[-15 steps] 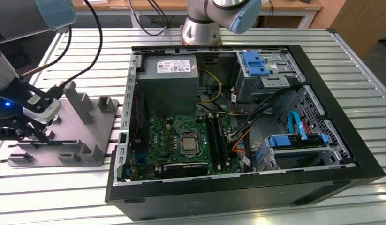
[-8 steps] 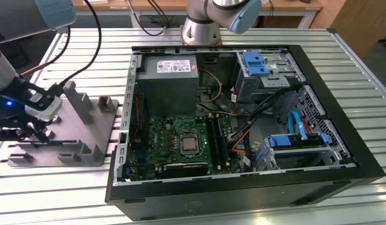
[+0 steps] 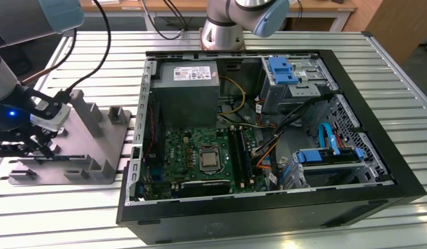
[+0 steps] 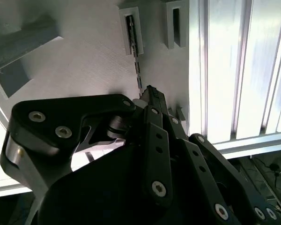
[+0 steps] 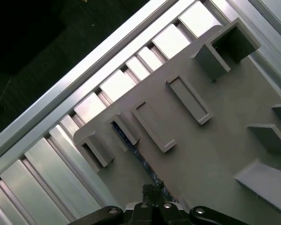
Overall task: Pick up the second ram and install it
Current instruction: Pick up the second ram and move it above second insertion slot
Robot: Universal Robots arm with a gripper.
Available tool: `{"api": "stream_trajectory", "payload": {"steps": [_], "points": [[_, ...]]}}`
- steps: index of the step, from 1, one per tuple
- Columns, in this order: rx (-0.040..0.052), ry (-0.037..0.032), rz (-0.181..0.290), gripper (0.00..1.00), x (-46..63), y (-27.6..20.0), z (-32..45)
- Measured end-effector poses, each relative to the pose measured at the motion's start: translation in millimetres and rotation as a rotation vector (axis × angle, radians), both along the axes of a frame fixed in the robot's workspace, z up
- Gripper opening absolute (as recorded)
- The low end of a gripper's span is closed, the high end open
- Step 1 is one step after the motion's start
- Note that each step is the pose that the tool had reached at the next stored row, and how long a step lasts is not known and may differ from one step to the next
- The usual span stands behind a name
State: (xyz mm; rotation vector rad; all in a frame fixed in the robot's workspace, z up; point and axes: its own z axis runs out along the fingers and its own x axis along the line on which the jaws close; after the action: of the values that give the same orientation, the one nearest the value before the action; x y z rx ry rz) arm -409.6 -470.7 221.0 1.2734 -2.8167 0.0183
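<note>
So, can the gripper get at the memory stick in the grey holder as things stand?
Probably yes: the gripper sits right at the memory stick, which stands on edge in the grey holder with nothing over it.

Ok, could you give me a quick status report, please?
Gripper shut on nothing, near the middle of second ram. Ram seated in grey holder, not lifted. Nothing seen in the way.

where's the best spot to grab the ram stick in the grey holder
Probably best to take the second ram by its long top edge, near the middle, closing across its two flat faces and coming straight down. It stands on edge in the grey holder, so only that thin edge is exposed. The gripper is near the middle of it.
</note>
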Motion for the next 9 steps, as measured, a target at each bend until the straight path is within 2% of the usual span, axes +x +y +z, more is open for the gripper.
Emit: {"api": "stream_trajectory", "payload": {"steps": [9], "points": [[0.0000,0.0000,0.077,0.10,0.0,0.0,-0.1]]}}
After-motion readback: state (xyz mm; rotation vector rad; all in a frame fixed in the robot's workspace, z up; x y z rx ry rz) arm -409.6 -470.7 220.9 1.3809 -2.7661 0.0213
